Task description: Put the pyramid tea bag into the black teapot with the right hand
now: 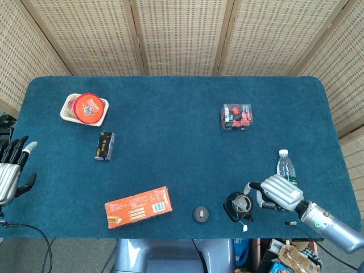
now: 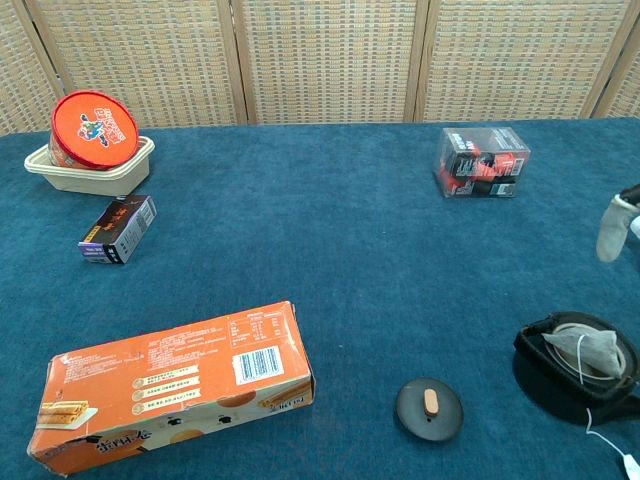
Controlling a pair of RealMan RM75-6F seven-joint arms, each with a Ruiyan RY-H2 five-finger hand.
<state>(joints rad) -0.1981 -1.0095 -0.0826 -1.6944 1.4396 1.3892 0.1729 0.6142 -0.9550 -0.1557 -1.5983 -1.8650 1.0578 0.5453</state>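
Your right robot hand (image 1: 280,193) sits near the front right corner of the bench (image 1: 170,142), just beside the black teapot (image 2: 575,368). Its fingers are apart and hold nothing. The pyramid tea bag (image 2: 588,352) is inside the teapot, and its string hangs over the rim toward the front edge. The teapot's lid (image 2: 429,408) lies on the bench, near the front edge. Your left robot hand (image 1: 12,168) rests at the left edge, fingers spread and empty. A clear bottle (image 1: 286,165) lies behind the right robot hand.
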